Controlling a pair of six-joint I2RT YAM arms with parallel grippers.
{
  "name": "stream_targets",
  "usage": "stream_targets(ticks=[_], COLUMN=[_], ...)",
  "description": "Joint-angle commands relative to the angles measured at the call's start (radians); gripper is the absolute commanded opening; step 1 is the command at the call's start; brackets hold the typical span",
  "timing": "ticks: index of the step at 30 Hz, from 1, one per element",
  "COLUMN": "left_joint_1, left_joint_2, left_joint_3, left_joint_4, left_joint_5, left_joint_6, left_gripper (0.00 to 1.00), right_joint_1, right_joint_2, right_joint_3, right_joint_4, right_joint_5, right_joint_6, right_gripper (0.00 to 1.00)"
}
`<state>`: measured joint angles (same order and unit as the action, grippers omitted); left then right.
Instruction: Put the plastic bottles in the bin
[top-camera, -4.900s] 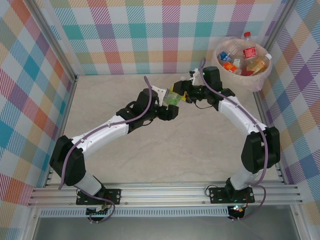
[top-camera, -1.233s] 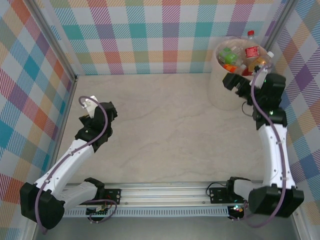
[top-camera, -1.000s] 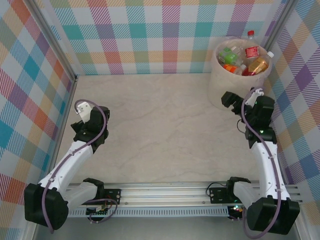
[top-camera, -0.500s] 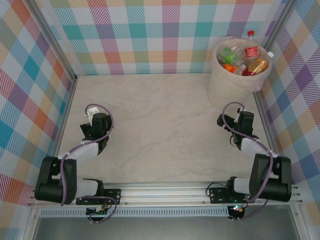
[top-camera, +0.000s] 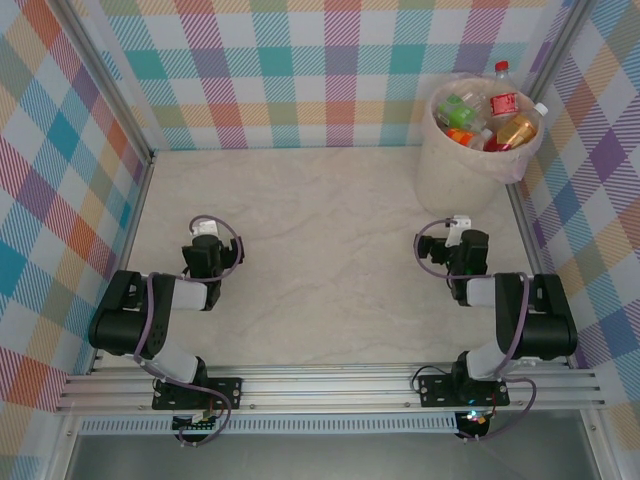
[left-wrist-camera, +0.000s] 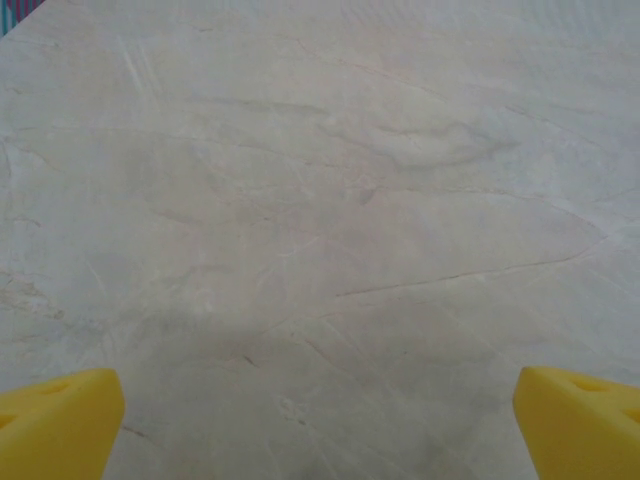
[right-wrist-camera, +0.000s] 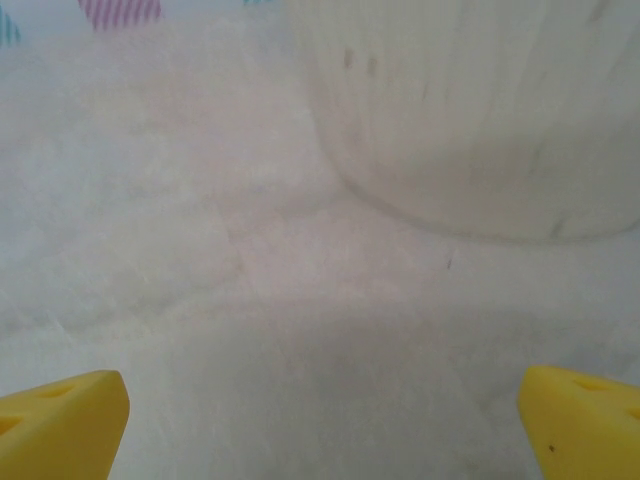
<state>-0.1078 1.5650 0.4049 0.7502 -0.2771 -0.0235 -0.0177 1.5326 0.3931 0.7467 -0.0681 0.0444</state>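
Your table (top-camera: 320, 220) spans the middle of the top view. The bin (top-camera: 452, 185) stands at its upper right. Lower left, your left gripper (left-wrist-camera: 320, 425) has its fingers spread wide and holds nothing. Lower right, your right gripper (right-wrist-camera: 322, 425) is the same. The plastic bottles (top-camera: 503, 106) lie heaped inside the bin.

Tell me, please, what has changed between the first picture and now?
The left gripper and right gripper drew back from the middle of the table toward the near edge; both are open and empty. The green bottle, first held between them, was let go and now lies in the bin among the other bottles. The bin stayed in its far right corner.
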Motion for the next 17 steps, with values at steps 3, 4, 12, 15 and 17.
stream_targets(ticks=[3, 4, 12, 15, 17], left_joint_1=[0.01, 0.01, 0.01, 0.01, 0.01], left_joint_2=[-0.004, -0.001, -0.002, -0.002, -0.003], left_joint_3=[-0.008, -0.009, -0.009, -0.009, -0.009], left_joint_4=[0.098, 0.103, 0.101, 0.1, 0.101], left_joint_5=[-0.017, -0.017, -0.017, -0.018, -0.016], left_joint_6=[0.005, 0.005, 0.004, 0.004, 0.005], left_gripper=[1.0, 1.0, 1.0, 1.0, 1.0], right_joint_1=[0.011, 0.012, 0.012, 0.011, 0.012], right_joint_2=[0.0, 0.001, 0.003, 0.003, 0.0], right_joint_3=[0.025, 0.027, 0.032, 0.032, 0.029], right_joint_4=[0.065, 0.064, 0.056, 0.056, 0.06], right_joint_5=[0.013, 0.012, 0.011, 0.011, 0.01], right_joint_6=[-0.033, -0.034, -0.035, -0.034, -0.035], right_gripper=[1.0, 1.0, 1.0, 1.0, 1.0])
